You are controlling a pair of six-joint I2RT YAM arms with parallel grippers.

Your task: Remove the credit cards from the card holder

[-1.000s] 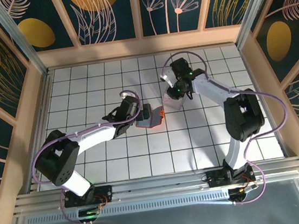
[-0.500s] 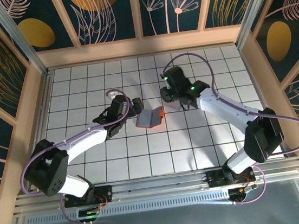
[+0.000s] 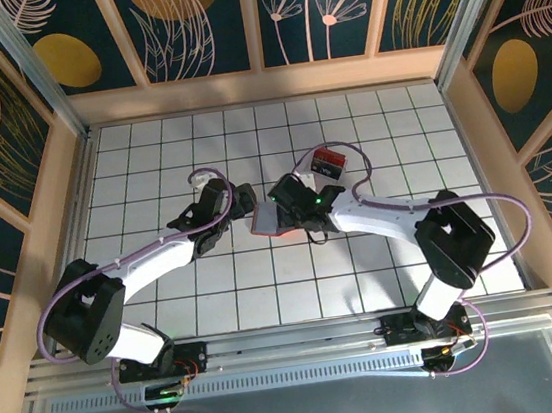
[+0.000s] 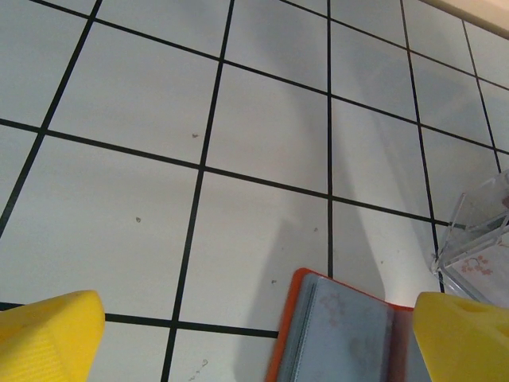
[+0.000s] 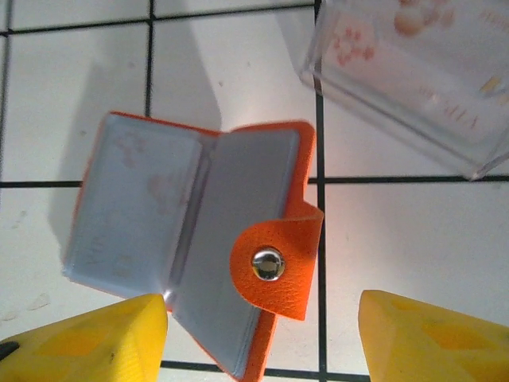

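Orange-red folding card holder (image 5: 191, 247) open mid-frame; hovers above with right gripper (image 5: 258, 322) spread, left gripper (image 4: 258, 330) spread, empty. May pinch snap flap (image 5: 274, 267), dragging holder into clear plastic box (image 5: 413, 72).

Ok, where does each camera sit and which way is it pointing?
Top external: above and behind the bases, looking down on the tiled table; both arms show.
Left wrist: on the left arm, angled down at tiles; left tool open at the bottom.
Right wrist: straight down over the open card holder; right tool open.
Shared: both wrist views catch the card holder and clear box.
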